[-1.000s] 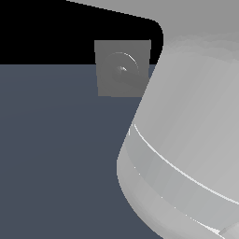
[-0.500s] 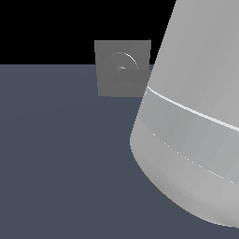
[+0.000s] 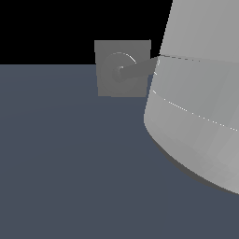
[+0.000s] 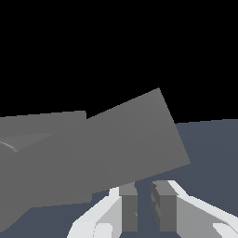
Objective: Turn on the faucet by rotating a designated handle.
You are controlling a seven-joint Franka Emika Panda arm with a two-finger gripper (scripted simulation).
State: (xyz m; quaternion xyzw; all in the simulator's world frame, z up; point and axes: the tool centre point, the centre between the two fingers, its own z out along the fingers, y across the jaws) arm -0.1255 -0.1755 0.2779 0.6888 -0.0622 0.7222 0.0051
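In the exterior view the faucet (image 3: 106, 81) is a grey square plate with a round dome, standing at the far edge of the dark floor. Its handle (image 3: 140, 67), a thin grey bar, runs from the dome toward the exterior view's right and disappears behind my large white arm link (image 3: 200, 112). The gripper is hidden there. In the wrist view the handle (image 4: 132, 139) is a broad grey slab close in front of the gripper (image 4: 143, 190), and the faucet plate (image 4: 42, 135) lies behind it. The dark finger pads (image 4: 128, 209) stand almost together with nothing between them, just under the bar's edge.
The dark blue-grey floor (image 3: 70, 163) spreads across the exterior view's left and front. My arm link fills the exterior view's right side and hides whatever lies behind it. Black background sits above the floor's far edge.
The big arm link has swung toward the exterior view's right and stands more upright. The handle bar now shows between the dome and the arm.
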